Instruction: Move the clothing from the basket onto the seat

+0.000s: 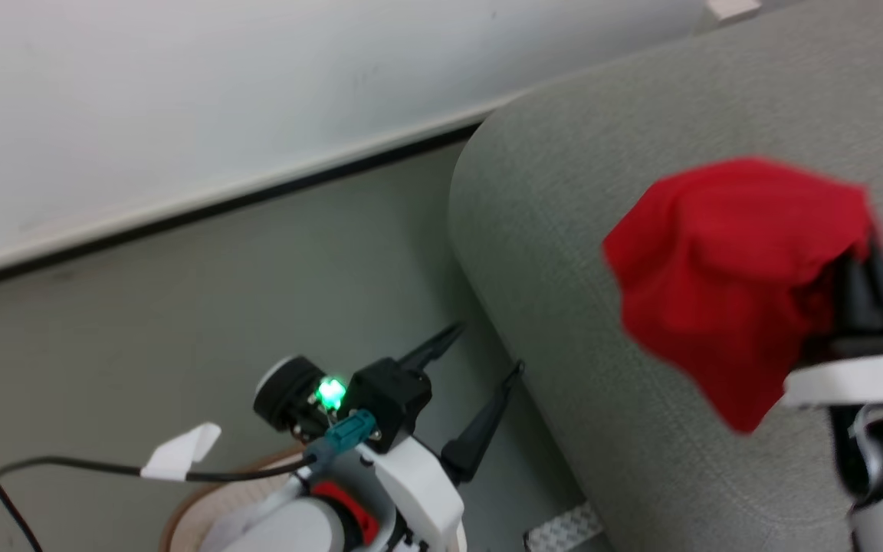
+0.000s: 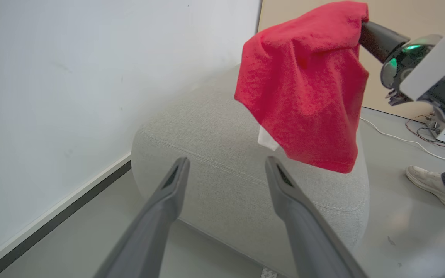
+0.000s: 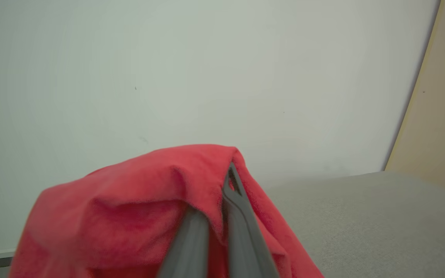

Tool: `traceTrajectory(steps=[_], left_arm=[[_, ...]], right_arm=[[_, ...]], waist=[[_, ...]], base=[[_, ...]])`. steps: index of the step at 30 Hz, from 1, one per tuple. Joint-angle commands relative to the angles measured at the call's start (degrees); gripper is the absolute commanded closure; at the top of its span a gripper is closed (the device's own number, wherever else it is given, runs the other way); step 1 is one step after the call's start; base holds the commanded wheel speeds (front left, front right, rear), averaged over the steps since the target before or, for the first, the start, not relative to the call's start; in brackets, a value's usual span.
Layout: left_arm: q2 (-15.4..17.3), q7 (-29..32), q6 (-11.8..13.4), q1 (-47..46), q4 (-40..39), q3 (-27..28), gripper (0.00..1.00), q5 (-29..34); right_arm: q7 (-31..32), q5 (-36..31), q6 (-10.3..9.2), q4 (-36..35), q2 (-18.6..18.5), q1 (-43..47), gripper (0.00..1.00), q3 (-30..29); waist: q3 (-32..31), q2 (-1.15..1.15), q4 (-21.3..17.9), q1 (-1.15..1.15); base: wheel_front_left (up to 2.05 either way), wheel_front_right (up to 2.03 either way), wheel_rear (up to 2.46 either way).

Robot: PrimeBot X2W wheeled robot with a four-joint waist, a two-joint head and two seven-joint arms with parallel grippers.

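In the head view the right claw point(image 1: 859, 280) at 3 o'clock pinches the clothing point(image 1: 725, 284) above the seat point(image 1: 564, 253), the left claw point(image 1: 487, 349) at 6 o'clock stands wide open by the basket point(image 1: 181, 502); the left wrist view has a shoe point(image 2: 433, 187) at 4 o'clock; the right wrist view has clothing draped over that claw.

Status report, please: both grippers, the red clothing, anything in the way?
Right gripper shut on red garment, hanging above seat. Left gripper open, empty, beside seat. Person's shoe on floor beyond seat.
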Motion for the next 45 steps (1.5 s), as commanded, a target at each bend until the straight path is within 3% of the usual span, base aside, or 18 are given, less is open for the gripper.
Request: traceTrajectory(steps=[1,8,16,21,25,26,27,28,29,30,34,37,45], left_arm=[[0.7,0.0,-0.6,-1.4,-0.3,-0.1,0.0,1.3],[2.5,-0.3,-3.6,-8.7,-2.4,1.1,0.0,2.9],[2.9,-3.3,-4.2,-13.4,-3.3,3.6,0.0,3.4],[2.6,-5.5,-4.5,-13.6,-2.2,3.7,0.0,3.1],[2.9,-6.6,-3.9,-12.1,-1.0,4.0,0.0,2.3],[3.1,-6.7,-3.8,-11.8,-0.8,4.2,0.0,2.1],[3.3,-6.9,-3.7,-11.6,-0.6,4.4,0.0,1.9],[3.4,-7.3,-3.6,-11.4,-0.2,4.6,0.0,1.8],[3.6,-7.3,-3.5,-10.9,0.1,4.7,0.0,1.6],[3.9,-7.5,-3.4,-10.6,0.6,4.8,0.0,1.5],[4.5,-8.4,-3.1,-9.6,2.2,5.3,0.0,0.8],[4.1,-9.7,-2.5,-8.1,3.4,5.8,0.0,-0.7],[2.9,-15.3,0.3,-0.7,8.0,8.0,0.0,-4.2]], right_arm=[[0.1,-0.1,-0.14,0.2,0.2,-2.1,1.0,-1.3],[1.9,-1.4,-0.14,5.4,0.5,-19.1,1.0,-15.4],[4.5,-12.0,-0.14,13.3,-3.4,-38.3,1.0,-33.7],[4.1,-20.5,-0.13,18.5,-4.8,-41.5,1.0,-41.7],[1.6,-24.2,-0.14,23.6,-2.4,-41.0,1.0,-46.3],[0.8,-24.9,-0.13,24.6,-2.0,-40.7,0.98,-46.8],[0.1,-25.5,-0.13,25.4,-1.7,-40.2,0.81,-47.3],[-0.7,-25.7,-0.14,26.0,-1.5,-39.8,0.54,-47.7],[-1.2,-26.0,-0.14,26.8,-1.2,-39.2,0.12,-47.5],[-1.5,-26.0,-0.14,27.6,-0.7,-38.4,0.0,-47.1],[-2.3,-26.1,-0.14,28.3,0.1,-34.2,0.0,-43.2],[-2.4,-23.6,-0.14,24.7,0.3,-29.0,0.0,-39.1],[-2.3,-11.5,-0.14,14.9,0.4,-11.1,0.0,-24.5]], waist=[[5.9,0.0,3.2,0.0],[18.4,0.0,9.7,0.0],[28.4,0.0,15.8,0.0],[30.1,0.0,18.6,0.0],[30.1,0.0,19.0,0.0],[29.9,0.0,18.9,0.0],[29.6,0.0,18.8,0.0],[29.1,0.0,18.6,0.0],[28.5,0.0,18.4,0.0],[27.9,0.0,18.1,0.0],[23.8,0.0,17.1,0.0],[19.4,0.0,16.5,0.0],[5.7,0.0,18.2,0.0]], base=[[0.0,0.0,0.0],[0.0,0.0,0.0],[0.0,0.0,0.0],[0.0,0.0,0.0],[0.0,0.0,0.0],[0.0,0.0,0.0],[0.0,0.0,0.0],[0.0,0.0,0.0],[0.0,0.0,0.0],[0.0,0.0,0.0],[0.0,0.0,0.0],[0.0,0.0,0.0],[0.0,0.0,0.0]])
